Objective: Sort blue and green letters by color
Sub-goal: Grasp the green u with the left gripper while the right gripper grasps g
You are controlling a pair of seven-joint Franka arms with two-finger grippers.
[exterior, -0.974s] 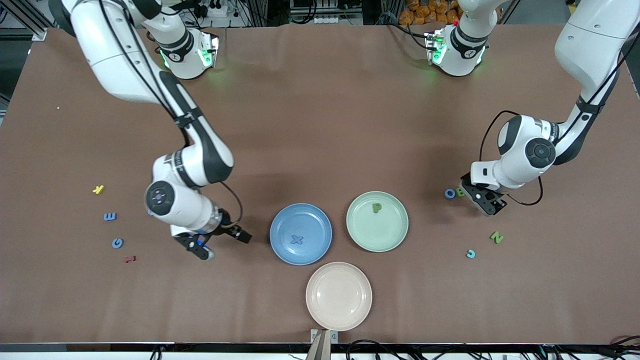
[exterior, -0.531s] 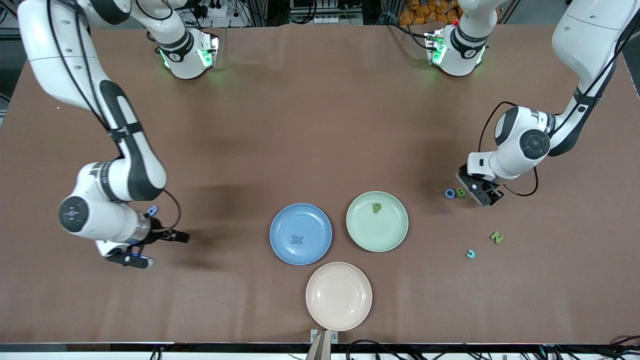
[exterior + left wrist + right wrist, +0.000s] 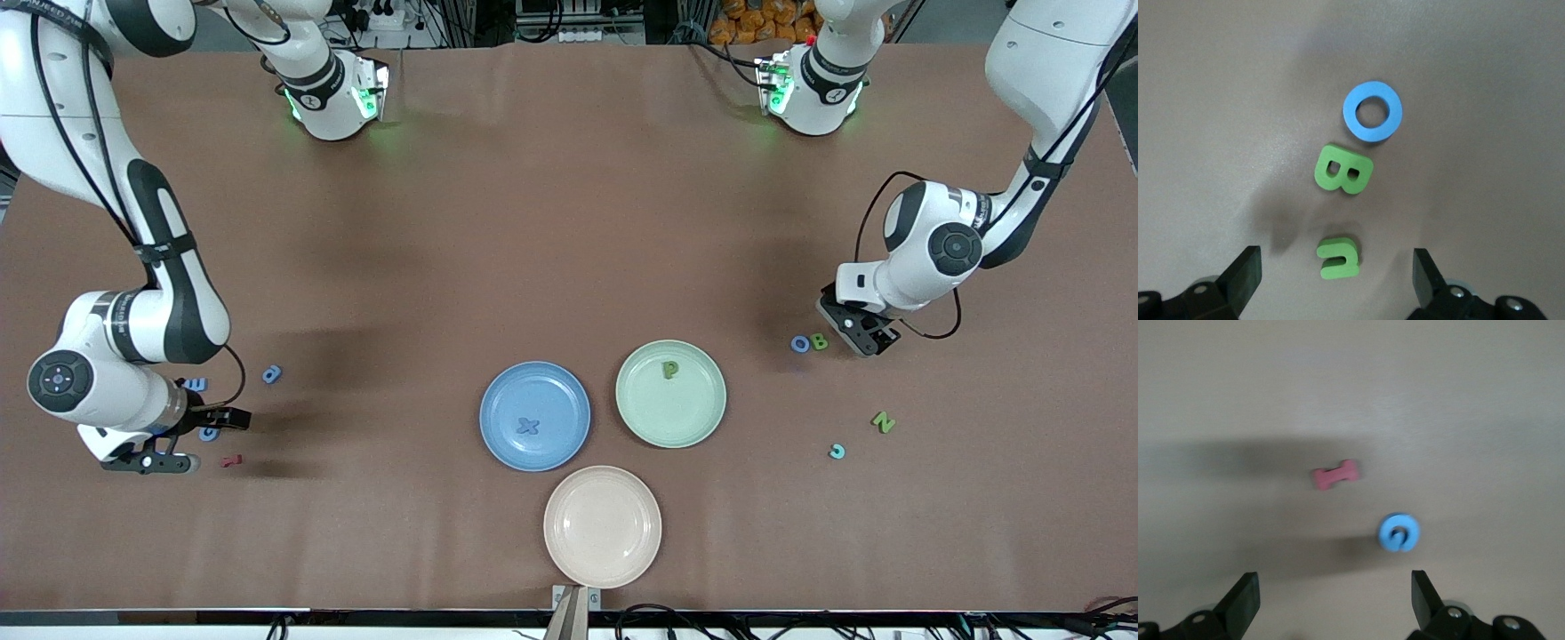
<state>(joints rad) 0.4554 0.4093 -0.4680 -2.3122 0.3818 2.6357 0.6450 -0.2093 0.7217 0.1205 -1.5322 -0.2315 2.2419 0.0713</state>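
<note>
Near the blue plate: the blue plate (image 3: 534,415) carries a blue X (image 3: 528,427); the green plate (image 3: 671,394) just beside it, toward the left arm's end, carries a green P (image 3: 669,369); a pink plate (image 3: 602,526) sits nearer the camera, bare.
Right gripper: the right gripper (image 3: 1331,600) hangs low, well away from the blue plate toward the right arm's end, fingers (image 3: 1243,599) spread wide with nothing between them.
Its targets: a blue G (image 3: 1399,532) and a dark red letter (image 3: 1335,475) lie ahead of it in the wrist view; a blue E (image 3: 196,384) and another small blue letter (image 3: 272,374) lie close by.
Left gripper: the left gripper (image 3: 1335,273) is low over the table, well away from the blue plate toward the left arm's end, fingers (image 3: 1245,273) apart and empty.
Its targets: a small green letter (image 3: 1338,257) sits between the open fingers, then a green B (image 3: 1343,169) and a blue O (image 3: 1372,111) in a row; a green N (image 3: 883,421) and a teal letter (image 3: 837,452) lie nearer the camera.
Step in hand: most likely each arm is lining up a pick.
Doing it well: centre the right fingers on the G alone (the red piece is not part of the sort), descend straight, and close the left on the nearest green piece without nudging the B.
</note>
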